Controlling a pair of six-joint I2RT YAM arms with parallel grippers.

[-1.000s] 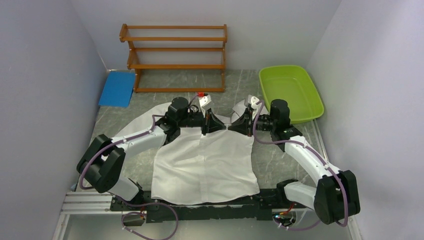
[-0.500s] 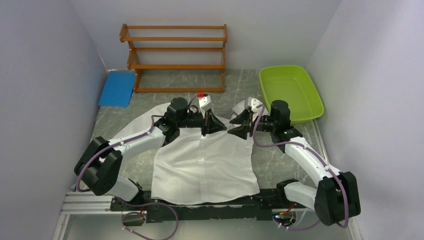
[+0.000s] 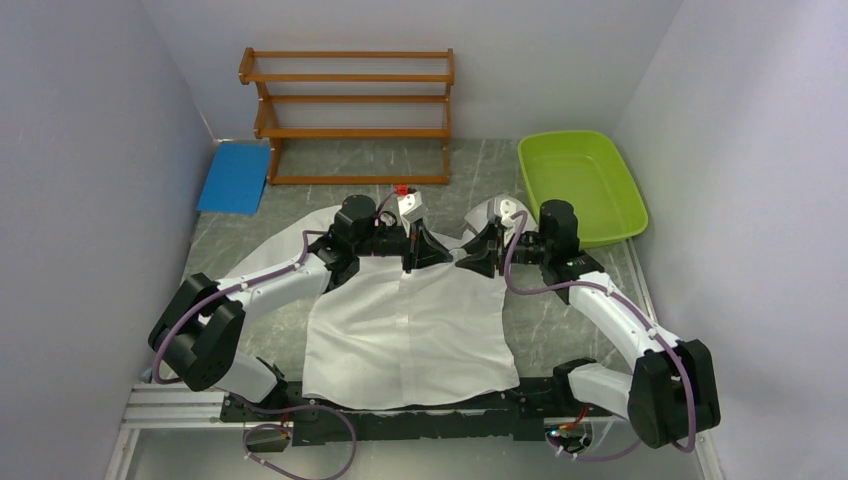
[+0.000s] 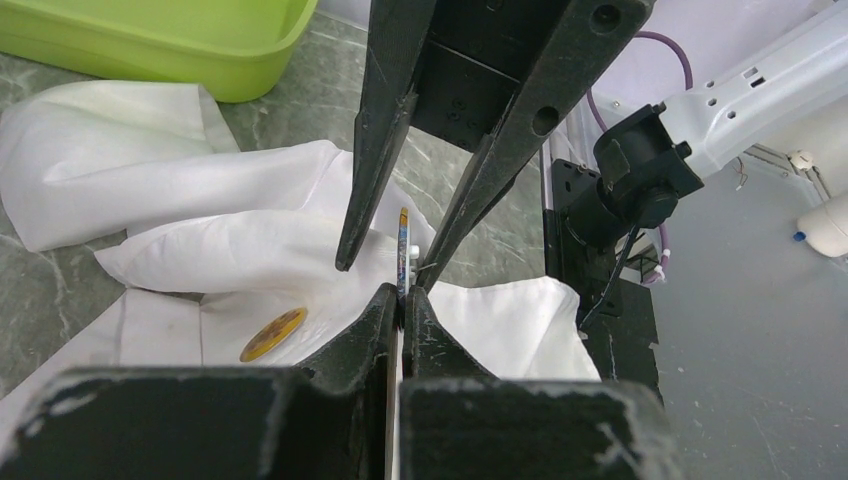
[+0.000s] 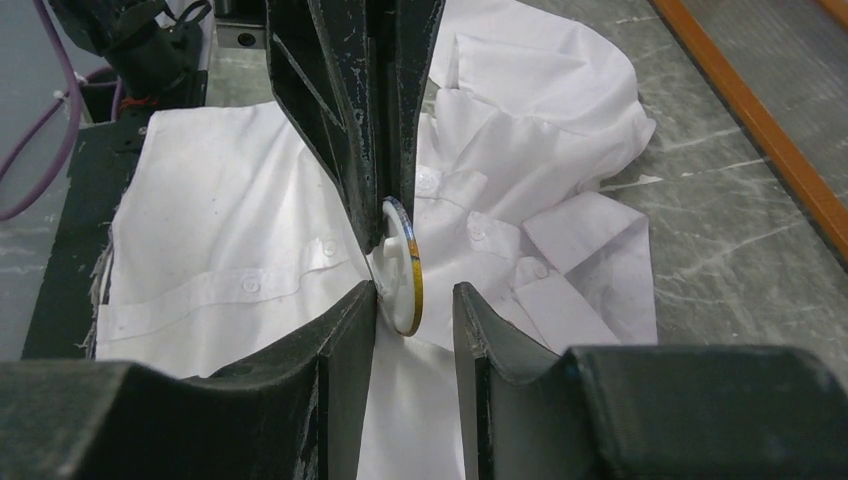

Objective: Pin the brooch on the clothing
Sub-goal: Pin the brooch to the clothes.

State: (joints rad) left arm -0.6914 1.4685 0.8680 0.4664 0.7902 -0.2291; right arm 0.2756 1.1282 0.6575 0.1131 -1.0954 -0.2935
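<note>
Top external view, left to right: a blue pad (image 3: pixel 232 177) lies flat at the far left of the table (image 3: pixel 480 165), just beside a wooden rack (image 3: pixel 347 115) that stands against the back wall. The shirt (image 3: pixel 410 330) lies spread front-up at the middle of the table, with its hem toward the arm bases and its collar at the far end. Both grippers are over the collar area.

The left gripper (image 4: pixel 401 297) has its jaws pressed together on the edge of the brooch (image 5: pixel 402 268). The brooch is a thin round disc with a white face and a yellow-and-blue rim, held on edge above the button placket. The right gripper (image 5: pixel 415 292) faces it with its jaws apart, one finger on each side of the disc. A plain gap shows on one side, so this gripper clamps nothing.

Left wrist view: a yellow disc (image 4: pixel 273 334) lies flat on the fabric beside the fingers. A green tub (image 3: pixel 580 185) sits at the far right of the table, near the crumpled sleeve.
</note>
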